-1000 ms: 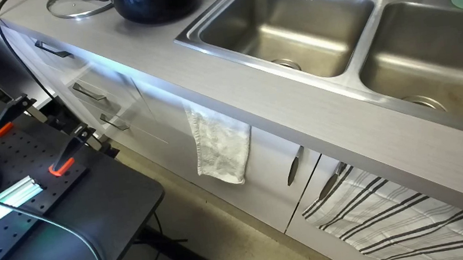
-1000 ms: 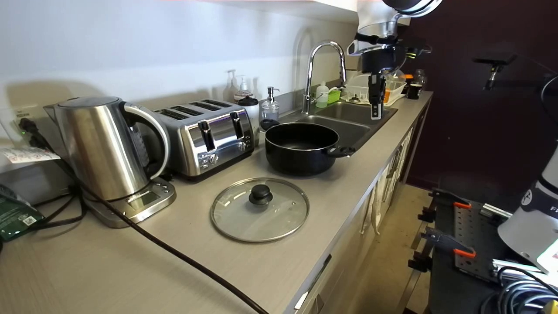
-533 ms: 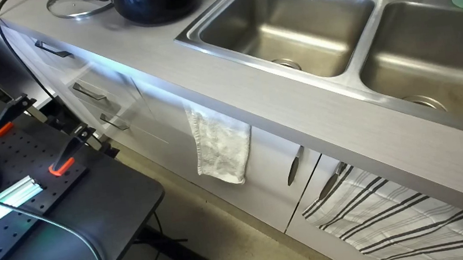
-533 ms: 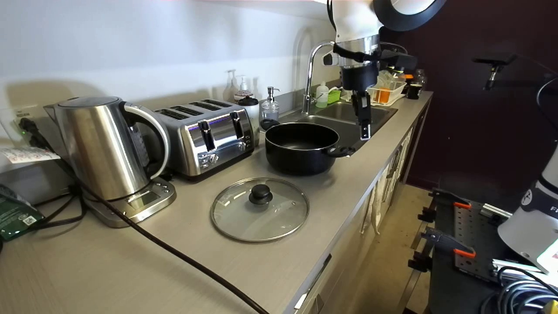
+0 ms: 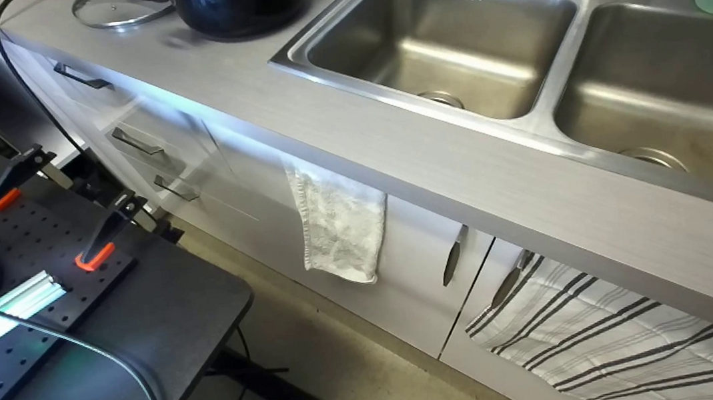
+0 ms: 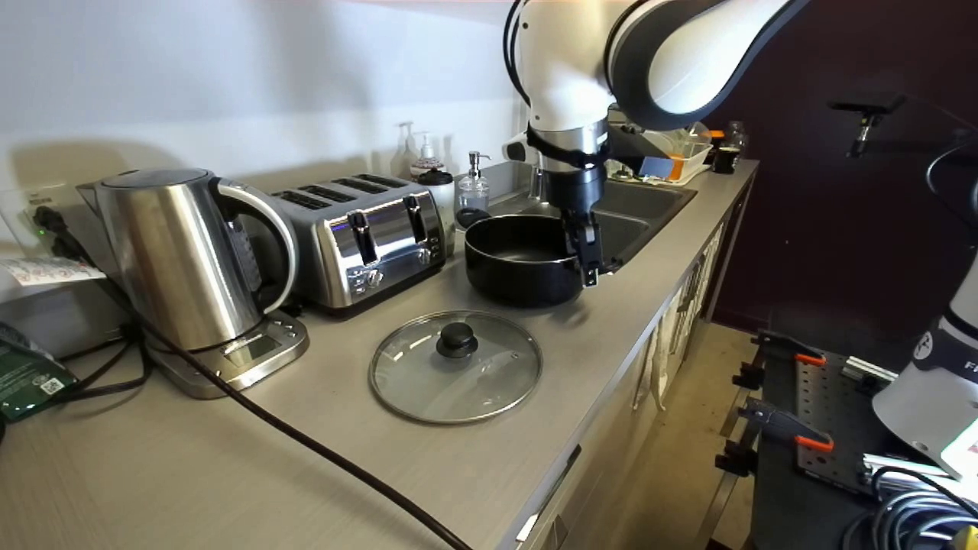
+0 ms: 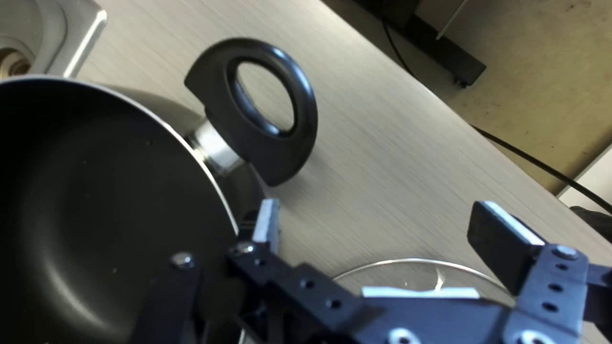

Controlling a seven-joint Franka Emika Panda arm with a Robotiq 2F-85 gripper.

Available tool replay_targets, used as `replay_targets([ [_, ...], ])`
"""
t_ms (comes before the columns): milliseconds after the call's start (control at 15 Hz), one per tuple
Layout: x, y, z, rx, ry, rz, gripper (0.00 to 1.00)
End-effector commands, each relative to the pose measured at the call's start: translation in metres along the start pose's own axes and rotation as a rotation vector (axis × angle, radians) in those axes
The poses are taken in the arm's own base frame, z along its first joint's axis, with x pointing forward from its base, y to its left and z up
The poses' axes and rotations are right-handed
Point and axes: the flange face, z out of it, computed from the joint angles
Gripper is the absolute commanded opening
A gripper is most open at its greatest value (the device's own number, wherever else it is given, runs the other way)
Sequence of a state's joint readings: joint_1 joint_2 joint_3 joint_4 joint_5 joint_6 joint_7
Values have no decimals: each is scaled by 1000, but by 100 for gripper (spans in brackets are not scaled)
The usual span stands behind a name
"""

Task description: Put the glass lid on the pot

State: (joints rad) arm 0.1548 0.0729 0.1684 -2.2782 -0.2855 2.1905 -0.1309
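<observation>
The glass lid [image 6: 420, 389] lies flat on the counter, black knob up. Part of it shows in an exterior view [image 5: 114, 14], and only its far rim and some glass show in the wrist view [image 7: 401, 273], the rest hidden behind the gripper. The black pot [image 6: 516, 281] stands uncovered beside the lid, on the sink side. It also shows in an exterior view [image 5: 240, 5] and in the wrist view [image 7: 119, 191]. My gripper [image 6: 589, 276] is in the air at the pot's handle side, overlapping that handle in the picture. In the wrist view the gripper [image 7: 380, 222] is open and empty.
A toaster [image 6: 382, 252] and a steel kettle [image 6: 179, 260] stand along the wall behind the lid. A black cable [image 6: 306, 439] crosses in front of them. The steel sink [image 5: 444, 29] lies beyond the pot. A soap dispenser [image 6: 473, 189] stands behind the pot.
In an exterior view my gripper has moved left and down, from over the sink to beside the pot's handle. The pot and the lid have not moved.
</observation>
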Motion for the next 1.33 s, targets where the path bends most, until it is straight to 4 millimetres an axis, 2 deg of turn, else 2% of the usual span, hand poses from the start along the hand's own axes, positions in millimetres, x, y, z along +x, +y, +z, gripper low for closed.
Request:
replay_targets([
  [0,44,-8,13,-36,7,-52,100],
  [667,123,-48,28,-76,21,-172,100],
  [1267,166,-38,37,13,48,-135,100],
])
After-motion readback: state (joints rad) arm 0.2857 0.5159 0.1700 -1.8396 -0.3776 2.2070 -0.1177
